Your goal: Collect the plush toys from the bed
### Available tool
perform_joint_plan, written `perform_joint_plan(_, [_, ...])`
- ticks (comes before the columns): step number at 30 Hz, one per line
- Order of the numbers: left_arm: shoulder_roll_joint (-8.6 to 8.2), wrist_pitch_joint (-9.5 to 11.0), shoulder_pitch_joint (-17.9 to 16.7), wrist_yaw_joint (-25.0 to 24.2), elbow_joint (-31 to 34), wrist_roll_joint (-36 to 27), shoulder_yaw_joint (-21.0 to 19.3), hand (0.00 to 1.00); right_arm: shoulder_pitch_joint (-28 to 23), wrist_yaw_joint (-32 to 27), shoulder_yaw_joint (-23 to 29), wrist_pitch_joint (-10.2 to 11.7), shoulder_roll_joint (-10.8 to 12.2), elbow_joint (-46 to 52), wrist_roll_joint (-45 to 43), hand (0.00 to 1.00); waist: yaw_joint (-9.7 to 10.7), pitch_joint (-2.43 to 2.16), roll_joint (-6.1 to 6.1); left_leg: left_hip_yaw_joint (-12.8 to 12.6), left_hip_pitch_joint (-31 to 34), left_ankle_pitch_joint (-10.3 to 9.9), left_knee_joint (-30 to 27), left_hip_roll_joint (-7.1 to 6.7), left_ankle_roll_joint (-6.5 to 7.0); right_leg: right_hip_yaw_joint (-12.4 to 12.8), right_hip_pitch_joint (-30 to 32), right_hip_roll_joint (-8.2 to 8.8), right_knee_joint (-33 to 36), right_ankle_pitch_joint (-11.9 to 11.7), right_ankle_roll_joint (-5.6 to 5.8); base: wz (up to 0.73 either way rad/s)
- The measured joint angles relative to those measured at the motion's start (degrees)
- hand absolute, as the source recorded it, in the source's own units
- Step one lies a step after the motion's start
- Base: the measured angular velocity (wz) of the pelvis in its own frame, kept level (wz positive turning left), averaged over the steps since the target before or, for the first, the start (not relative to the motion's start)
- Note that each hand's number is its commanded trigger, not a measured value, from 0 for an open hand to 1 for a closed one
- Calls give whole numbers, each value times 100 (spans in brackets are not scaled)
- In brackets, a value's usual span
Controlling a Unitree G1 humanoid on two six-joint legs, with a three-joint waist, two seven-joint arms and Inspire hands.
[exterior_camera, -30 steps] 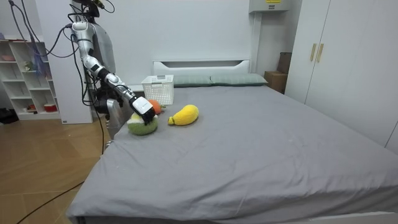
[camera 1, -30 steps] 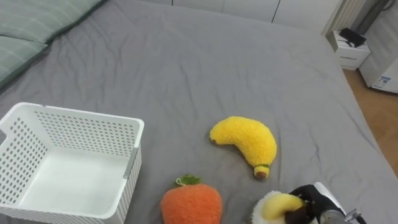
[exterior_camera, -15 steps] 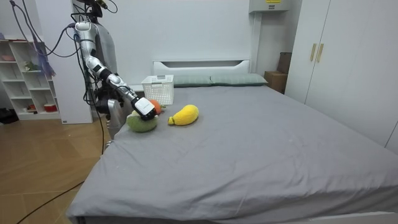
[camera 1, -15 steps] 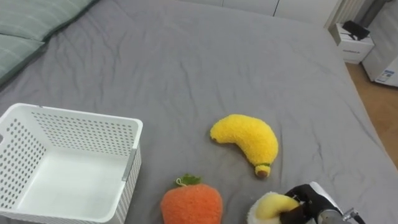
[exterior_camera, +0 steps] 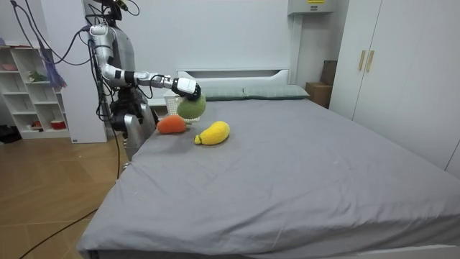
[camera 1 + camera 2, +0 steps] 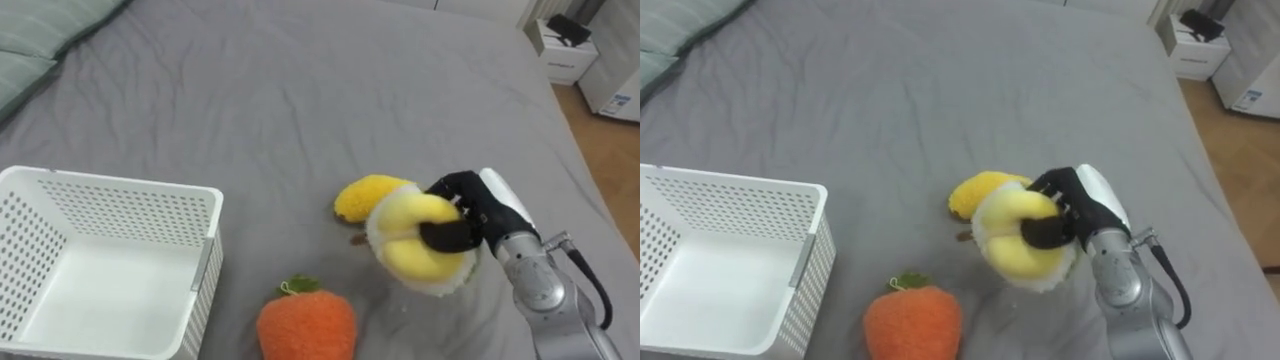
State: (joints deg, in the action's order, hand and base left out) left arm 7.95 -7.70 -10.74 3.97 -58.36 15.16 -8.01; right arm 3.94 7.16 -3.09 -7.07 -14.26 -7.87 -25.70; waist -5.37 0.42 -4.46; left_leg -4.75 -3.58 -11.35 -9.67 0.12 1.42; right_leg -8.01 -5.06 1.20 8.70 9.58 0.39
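My right hand (image 6: 478, 212) (image 6: 1077, 203) is shut on a round yellow-and-white plush toy (image 6: 415, 245) (image 6: 1018, 245) and holds it in the air above the grey bed (image 6: 300, 90). Partly hidden behind the held toy lies a yellow plush banana (image 6: 362, 196) (image 6: 975, 190). An orange plush carrot with a green top (image 6: 305, 325) (image 6: 910, 322) lies near the bed's front edge. A white perforated basket (image 6: 100, 262) (image 6: 720, 260) stands empty at the left. In the room view the robot stands at the bed's corner with its right arm stretched out, the green-backed toy (image 5: 191, 107) lifted over the bed.
Green pillows (image 6: 45, 30) lie at the bed's far left. A white box (image 6: 568, 45) stands beyond the bed's right side, by the wooden floor (image 6: 610, 170). The grey sheet past the banana is open room.
My right hand has raised the round plush toy from the bed's front edge, up and forward, so that it covers part of the banana. The camera has shifted a little.
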Motion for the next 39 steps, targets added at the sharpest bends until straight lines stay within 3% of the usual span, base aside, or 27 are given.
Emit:
perform_joint_plan(2, [-1,43,4,-2,1,0,12,0,80,57,-19,-10,1,16,4,100,-59,14,-25,43,36,1,-2,-1,1,-59,-2,4,3,0,0,10])
perform_joint_plan(10, [-35,50,174,-2,22,21,-4,0,776,175,-132,-232,2,235,41,100,-382,-4,-66,70,103,5,-32,-1,0,-124,60,6,2,-2,-2,2])
perform_joint_plan(15, [-43,35,202,-2,-78,-4,0,0,1191,195,-481,-406,2,233,141,100,-624,-2,-67,216,110,9,-78,-48,7,-342,-2,73,-7,-2,-1,14])
perform_joint_plan(20, [-42,-3,136,-2,-67,7,-17,0,1414,407,-633,-442,7,233,317,100,-802,12,-84,547,226,30,-127,-120,44,-642,-86,112,-7,3,7,30])
perform_joint_plan(26, [-50,-243,-52,-49,65,64,-11,0,1580,409,-704,-561,15,130,229,100,-1101,28,-134,803,345,97,-217,-210,63,-932,-92,181,5,21,36,25])
perform_joint_plan(33, [-46,-370,-5,-116,198,74,-5,0,1844,406,-1026,-685,161,68,231,100,-1419,62,-235,994,441,151,-222,-274,55,-1051,-95,193,-3,23,40,15])
perform_joint_plan(39, [-27,-449,108,-125,279,69,-3,0,2266,411,-1380,-800,269,-339,234,100,-1542,66,-311,1259,621,187,-330,-326,50,-1268,-67,212,-8,24,41,24])
